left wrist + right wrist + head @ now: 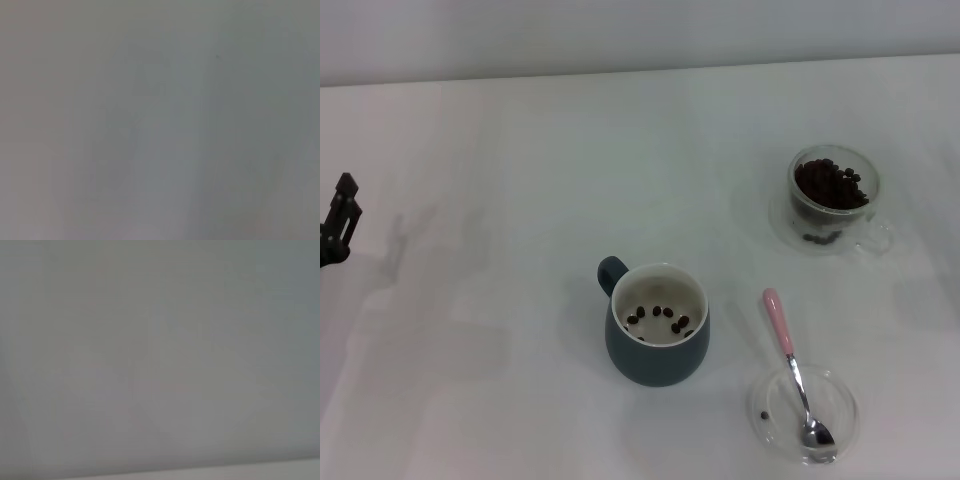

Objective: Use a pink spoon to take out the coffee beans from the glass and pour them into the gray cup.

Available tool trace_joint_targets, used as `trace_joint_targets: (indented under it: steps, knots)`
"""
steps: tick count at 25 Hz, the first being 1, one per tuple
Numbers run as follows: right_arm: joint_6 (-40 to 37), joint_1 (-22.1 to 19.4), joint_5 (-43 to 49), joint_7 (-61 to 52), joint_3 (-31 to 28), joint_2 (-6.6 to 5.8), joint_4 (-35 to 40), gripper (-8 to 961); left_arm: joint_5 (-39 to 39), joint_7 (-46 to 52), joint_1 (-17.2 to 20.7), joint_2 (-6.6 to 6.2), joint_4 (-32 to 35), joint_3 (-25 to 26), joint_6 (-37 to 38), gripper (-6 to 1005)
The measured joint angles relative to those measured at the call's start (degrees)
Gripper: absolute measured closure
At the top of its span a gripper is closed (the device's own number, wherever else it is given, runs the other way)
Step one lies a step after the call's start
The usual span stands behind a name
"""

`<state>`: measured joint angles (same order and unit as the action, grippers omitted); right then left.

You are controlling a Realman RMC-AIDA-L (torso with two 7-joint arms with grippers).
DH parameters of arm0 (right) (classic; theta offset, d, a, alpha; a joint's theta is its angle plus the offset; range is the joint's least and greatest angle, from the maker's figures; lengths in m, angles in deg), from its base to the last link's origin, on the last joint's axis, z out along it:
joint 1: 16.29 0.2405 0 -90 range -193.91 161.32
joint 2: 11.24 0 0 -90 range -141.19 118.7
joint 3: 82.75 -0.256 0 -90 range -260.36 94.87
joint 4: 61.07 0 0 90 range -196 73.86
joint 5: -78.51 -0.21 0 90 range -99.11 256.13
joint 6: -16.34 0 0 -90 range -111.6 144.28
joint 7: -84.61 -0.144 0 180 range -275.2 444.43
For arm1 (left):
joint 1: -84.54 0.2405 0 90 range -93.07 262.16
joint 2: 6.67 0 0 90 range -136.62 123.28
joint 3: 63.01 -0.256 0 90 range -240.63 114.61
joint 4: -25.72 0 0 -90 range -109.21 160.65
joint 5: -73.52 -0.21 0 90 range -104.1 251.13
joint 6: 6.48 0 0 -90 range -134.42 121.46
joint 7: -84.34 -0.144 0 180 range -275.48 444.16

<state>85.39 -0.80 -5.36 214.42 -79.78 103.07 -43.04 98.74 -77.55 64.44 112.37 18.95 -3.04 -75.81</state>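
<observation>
While the pink spoon [787, 352] rests bowl-down in the glass dish [840, 395] at lower right, nothing grips it — left gripper [338, 222] at left edge, opening unreadable; right gripper unseen. Gray cup [657, 340] centre, glass [832, 200] upper right. Advice: pinch the handle mid-length, keeping it level.

A plain, staged test setting, like a lab. A bare white bench [520, 180] fills the view and meets a blank pale wall at the back. Only a few props sit on it, and the black tip of a robot arm [338, 225] shows at the left edge.
</observation>
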Motion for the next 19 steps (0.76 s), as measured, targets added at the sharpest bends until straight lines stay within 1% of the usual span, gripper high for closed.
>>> trace_joint_targets:
  steps: [3,5,9,14,19]
  knots:
    - [0.22,0.03,-2.36,4.51,-0.01,0.06,-1.54,437,0.01,0.00,0.34,0.12,0.00,0.46,-0.31,443]
    - [0.09,0.17,-2.91,5.91,-0.01,0.10,-1.80,395,0.01,0.00,0.63,0.21,-0.21,0.73,-0.56,439]
    - [-0.47,0.60,-3.02,7.98,0.03,0.12,-1.89,312,0.73,0.00,0.78,0.23,-0.44,0.83,-0.63,389]
    - [-3.33,1.36,-3.07,8.50,0.06,0.12,-2.46,207,2.55,0.00,0.78,0.20,-0.41,0.85,-0.99,327]
    - [-4.70,1.98,-3.40,10.99,0.00,0.21,-3.62,207,2.82,0.00,0.71,0.05,-0.14,0.85,-1.31,327]
